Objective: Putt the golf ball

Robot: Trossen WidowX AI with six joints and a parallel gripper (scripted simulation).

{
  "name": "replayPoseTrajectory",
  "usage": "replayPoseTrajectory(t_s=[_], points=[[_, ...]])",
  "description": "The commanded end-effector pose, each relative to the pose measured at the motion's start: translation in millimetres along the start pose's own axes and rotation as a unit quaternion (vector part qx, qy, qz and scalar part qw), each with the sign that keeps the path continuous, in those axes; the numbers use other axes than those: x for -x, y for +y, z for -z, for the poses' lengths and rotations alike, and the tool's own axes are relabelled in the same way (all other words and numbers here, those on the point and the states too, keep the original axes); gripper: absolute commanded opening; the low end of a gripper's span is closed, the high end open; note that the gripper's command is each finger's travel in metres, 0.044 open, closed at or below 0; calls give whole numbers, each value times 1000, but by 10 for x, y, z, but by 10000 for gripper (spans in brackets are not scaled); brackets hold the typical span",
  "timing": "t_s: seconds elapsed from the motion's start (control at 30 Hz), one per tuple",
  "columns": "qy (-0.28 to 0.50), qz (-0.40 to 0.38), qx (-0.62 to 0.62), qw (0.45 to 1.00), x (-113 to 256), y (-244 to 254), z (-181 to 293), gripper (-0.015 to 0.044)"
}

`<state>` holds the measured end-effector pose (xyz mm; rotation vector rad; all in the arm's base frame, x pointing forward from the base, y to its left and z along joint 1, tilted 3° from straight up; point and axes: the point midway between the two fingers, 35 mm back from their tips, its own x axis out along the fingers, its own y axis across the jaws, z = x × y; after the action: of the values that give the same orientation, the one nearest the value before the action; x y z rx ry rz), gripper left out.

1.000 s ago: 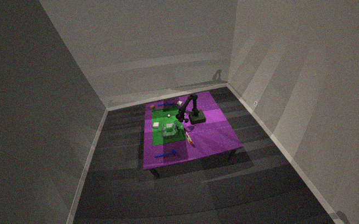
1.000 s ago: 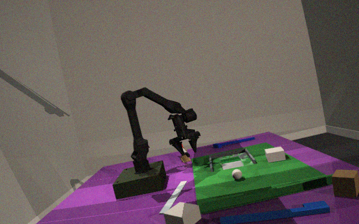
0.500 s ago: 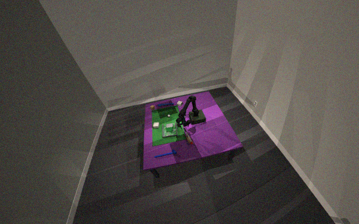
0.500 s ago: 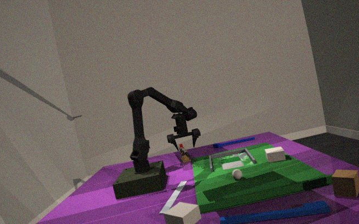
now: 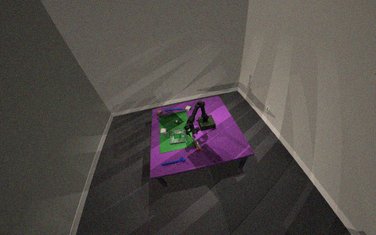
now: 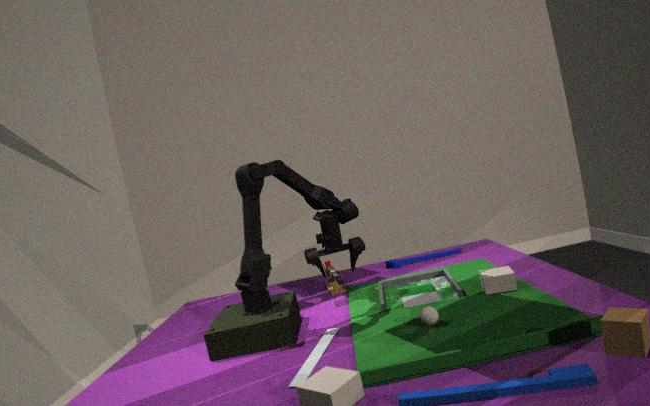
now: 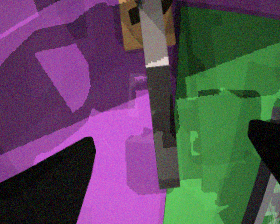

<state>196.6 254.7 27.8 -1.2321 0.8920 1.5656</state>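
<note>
The putter (image 5: 198,144) (image 6: 334,280) (image 7: 161,100) shows a red end in the top and exterior views and rests on a tan stand (image 7: 133,42). In the wrist view its grey shaft runs between the fingers. My gripper (image 5: 192,133) (image 6: 338,271) (image 7: 172,136) is wide open, points down and hangs above the shaft, with nothing held. The white golf ball (image 5: 176,121) (image 6: 429,316) lies on the green mat (image 5: 166,149) (image 7: 216,150). A pale ramp (image 6: 421,300) faces the ball at the grey-bordered enclosure (image 5: 170,138) (image 6: 382,296) with the raised green inside.
Blue putters (image 5: 173,109) (image 6: 494,389) (image 5: 173,161) (image 6: 426,257) lie off the mat at either side. One white block (image 5: 163,131) (image 6: 498,280) sits on the mat, another (image 5: 188,108) (image 6: 330,388) beside a pale strip (image 6: 315,355). A tan cube (image 5: 159,112) (image 6: 626,332) stands at a corner.
</note>
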Motion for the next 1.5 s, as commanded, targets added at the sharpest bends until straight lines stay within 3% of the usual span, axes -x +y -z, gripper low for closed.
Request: replayPoseTrajectory(t_s=[0.0, 0.2, 1.17, 1.47], points=[[0, -5, 3, 1000, -62, 29, 21, 440], [0, -5, 3, 1000, -279, 32, 80, 440], [0, -5, 3, 1000, -514, 36, 144, 440], [0, -1, 0, 1000, -491, 8, 129, 204]])
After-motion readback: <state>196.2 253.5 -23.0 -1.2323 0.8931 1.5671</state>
